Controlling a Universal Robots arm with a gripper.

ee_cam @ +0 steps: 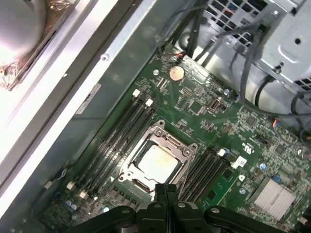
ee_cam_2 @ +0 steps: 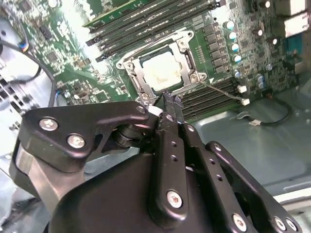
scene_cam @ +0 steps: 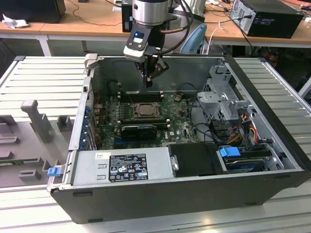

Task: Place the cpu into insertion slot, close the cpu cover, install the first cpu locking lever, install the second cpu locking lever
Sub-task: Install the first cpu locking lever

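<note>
The gripper (scene_cam: 150, 83) hangs over the open computer case (scene_cam: 160, 194). Its two fingers are pressed together, with nothing held between them. In both wrist views the fingertips (ee_cam_2: 167, 101) (ee_cam: 166, 188) make one thin point, likely so it can poke at small parts.

In the exterior view, the gripper is at about twelve o'clock from the insertion slot (scene_cam: 132, 110), up in the air and not touching it. The big grey power box (scene_cam: 121, 167) sits at six o'clock from the slot, and the metal drive cage (scene_cam: 221, 99) at about three o'clock.

The cpu (ee_cam: 156, 162) lies flat in the slot on the green board (scene_cam: 182, 130). The cpu cover (ee_cam_2: 188, 54) looks folded down over it, probably to hold it in place. Its window lets the pale top show. It is too hard to tell if the levers are locked.
</note>
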